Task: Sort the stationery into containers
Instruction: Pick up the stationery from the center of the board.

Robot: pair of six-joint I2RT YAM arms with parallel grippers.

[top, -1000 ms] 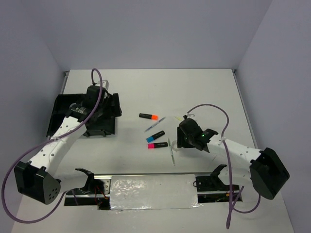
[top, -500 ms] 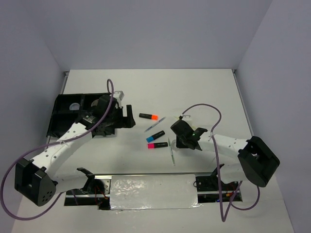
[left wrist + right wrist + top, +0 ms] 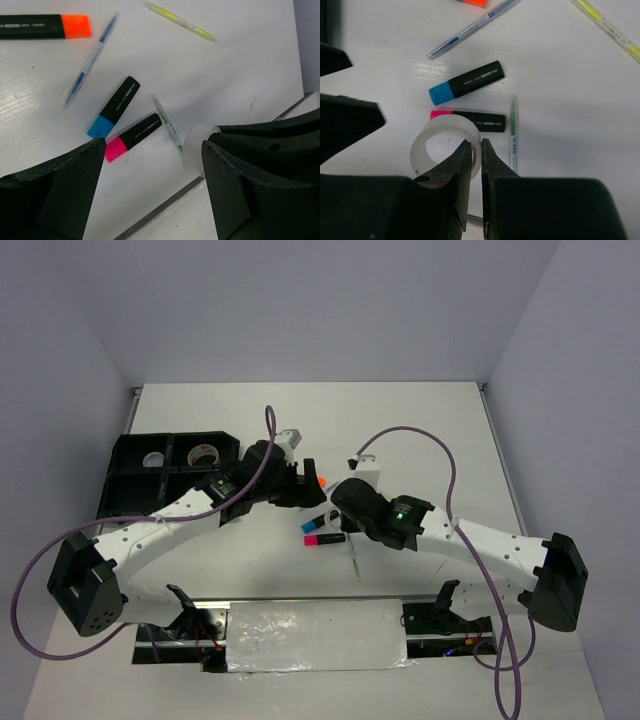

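**A:** Right gripper (image 3: 476, 145) is clamped on the wall of a clear tape roll (image 3: 451, 125), one finger inside the ring, one outside!

**B:** That roll is mid-table, held up in the air above the pink highlighter (image 3: 487, 121). The blue highlighter (image 3: 467, 82) lies just on the far side, the green pen (image 3: 513, 131) beside it.

**A:** Left gripper (image 3: 152, 150)? Jaws spread wide, nothing between them, hovering near the orange highlighter (image 3: 45, 26).

**B:** The black tray (image 3: 128, 455) lies far left, well apart, with two other rolls (image 3: 153, 460) in its far compartments.
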